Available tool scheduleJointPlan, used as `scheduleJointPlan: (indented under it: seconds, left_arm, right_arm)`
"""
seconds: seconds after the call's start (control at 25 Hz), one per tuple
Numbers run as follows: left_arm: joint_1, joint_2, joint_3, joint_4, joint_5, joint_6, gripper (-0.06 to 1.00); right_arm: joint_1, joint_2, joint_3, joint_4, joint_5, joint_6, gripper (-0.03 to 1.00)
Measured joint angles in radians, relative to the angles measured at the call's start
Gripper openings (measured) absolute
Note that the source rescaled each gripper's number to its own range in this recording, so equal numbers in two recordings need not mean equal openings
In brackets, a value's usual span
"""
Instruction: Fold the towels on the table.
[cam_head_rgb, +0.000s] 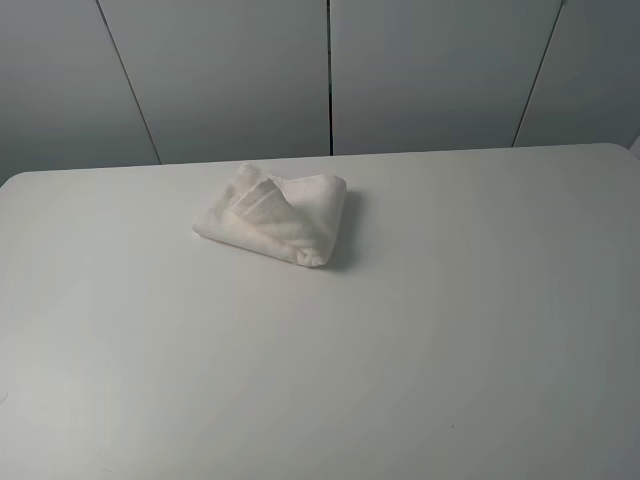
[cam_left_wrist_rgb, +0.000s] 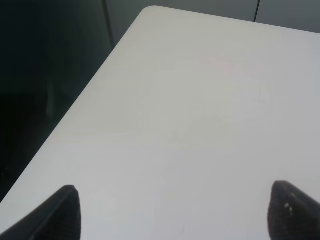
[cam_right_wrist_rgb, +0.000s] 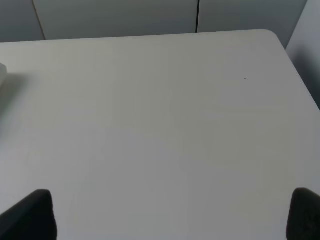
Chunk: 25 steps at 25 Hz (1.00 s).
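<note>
The white towel (cam_head_rgb: 272, 217) lay bunched on the table (cam_head_rgb: 420, 330), toward the far edge and a little left of centre in the high view. It was not flat. It sat as a loose, roughly triangular heap, with 1 layer folded diagonally over the rest and a rolled end pointing toward the near side. A woven band of ridged lines ran across the upper layer. A soft shadow fell along the heap's right side. No label could be made out at this size.

Neither arm showed in the high view. The towel rested alone, touched by nothing.

Left wrist view: the left hand (cam_left_wrist_rgb: 182, 212) hung above bare table (cam_left_wrist_rgb: 200, 110) near a rounded corner, with dark floor beyond the edge. Its 2 dark fingertips (cam_left_wrist_rgb: 62, 212) stood at opposite sides of the picture, spread wide, with nothing between them. The towel was not visible there.

Right wrist view: the right hand (cam_right_wrist_rgb: 172, 215) hung above bare table (cam_right_wrist_rgb: 165, 125) too, fingertips (cam_right_wrist_rgb: 32, 215) likewise spread wide and gripping nothing. The far right corner of the table showed, rounded. A pale sliver (cam_right_wrist_rgb: 2, 72) sat at the picture's edge, well apart from the hand; it may have been the towel, but too little showed to tell.

Grey wall panels (cam_head_rgb: 240, 70) with dark seams stood behind the table.
</note>
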Motion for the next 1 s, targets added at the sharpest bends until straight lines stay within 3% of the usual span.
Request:
scheduleJointPlan:
  seconds: [0.24,1.0]
  left_arm:
    - [-0.089,0.000,0.000,0.000,0.000,0.000,0.96]
    - [-0.178,0.000,0.000,0.000,0.000,0.004,0.96]
  right_arm:
    - [0.021,0.000,0.000,0.010,0.000,0.000,1.00]
    - [0.055,0.000,0.000,0.010,0.000,0.000,1.00]
